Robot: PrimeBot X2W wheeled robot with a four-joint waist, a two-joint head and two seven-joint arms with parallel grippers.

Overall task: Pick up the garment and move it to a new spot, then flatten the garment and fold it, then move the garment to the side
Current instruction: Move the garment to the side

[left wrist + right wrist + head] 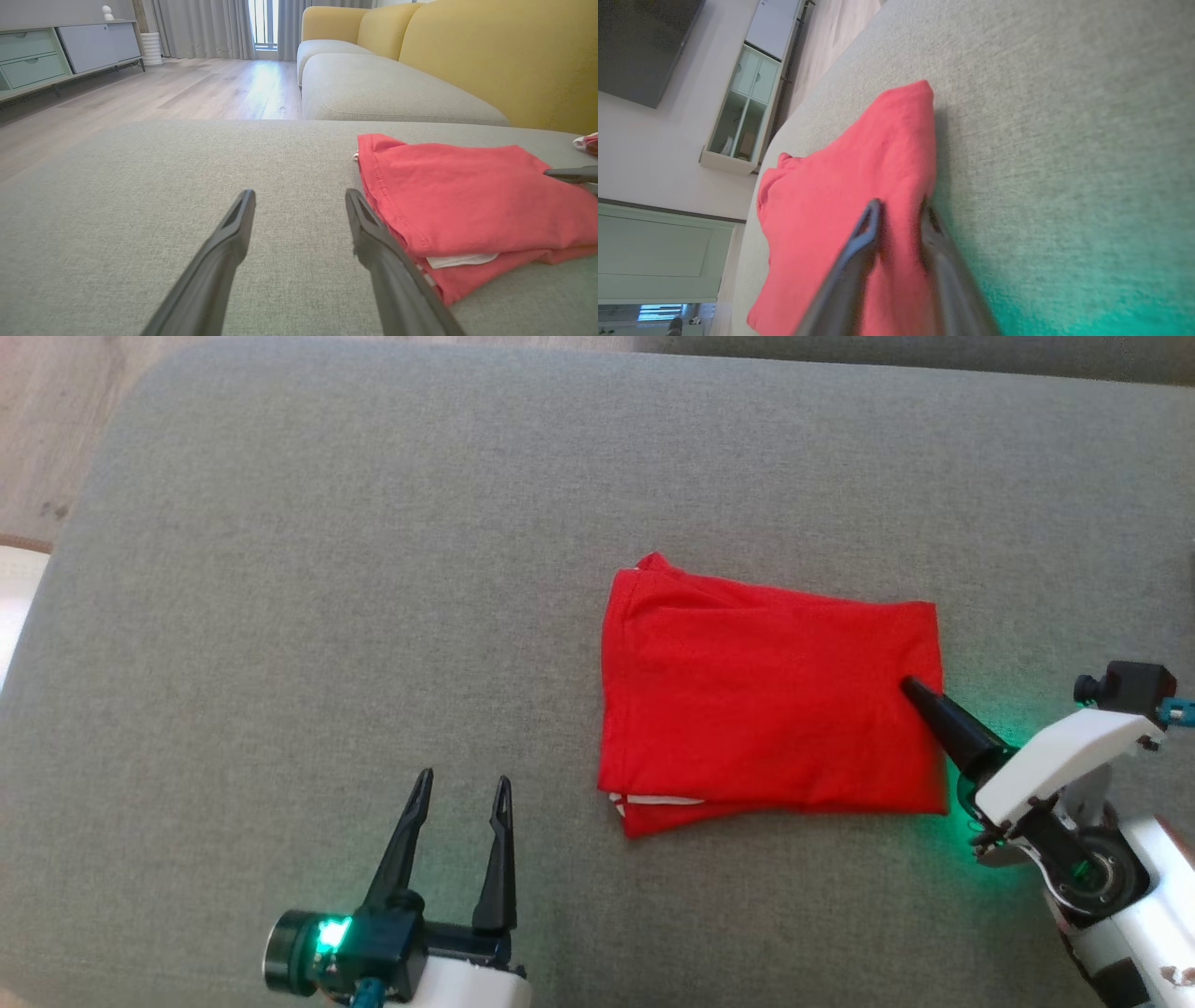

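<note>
Your right hand [899, 207] is straddling the right edge of the garment [766, 700], clamping or not, cannot tell. Your left hand [464, 784] is hovering spread, just left.

No writing, brand, number or sign can be read anywhere. The one label-like thing is a white strip [658, 800] poking out of the near edge of the garment [766, 700] (too small and plain to tell whether it bears any print).
</note>
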